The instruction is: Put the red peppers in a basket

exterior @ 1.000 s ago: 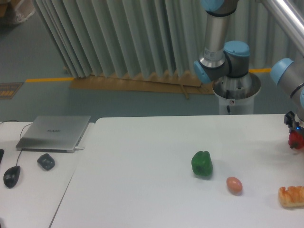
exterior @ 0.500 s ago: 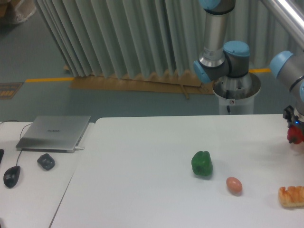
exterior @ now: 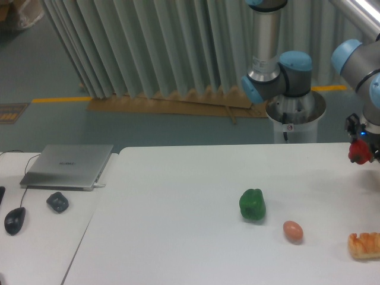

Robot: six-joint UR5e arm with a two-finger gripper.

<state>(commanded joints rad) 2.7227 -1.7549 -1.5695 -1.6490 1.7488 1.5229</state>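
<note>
Rising and drifting left since a second ago: gripper (exterior: 358,148) carrying red pepper (exterior: 357,153).
Jaws are clamping the pepper, hanging above the table's (exterior: 178,202) right edge, well apart from the green pepper (exterior: 252,205) and egg (exterior: 292,231).

On the white table (exterior: 178,196) we see 1 green bell pepper (exterior: 252,205) at center right, an egg (exterior: 293,231) just lower right of it, and bread (exterior: 364,244) at the right edge. At left sit a laptop (exterior: 68,165) and mouse (exterior: 15,220).
</note>
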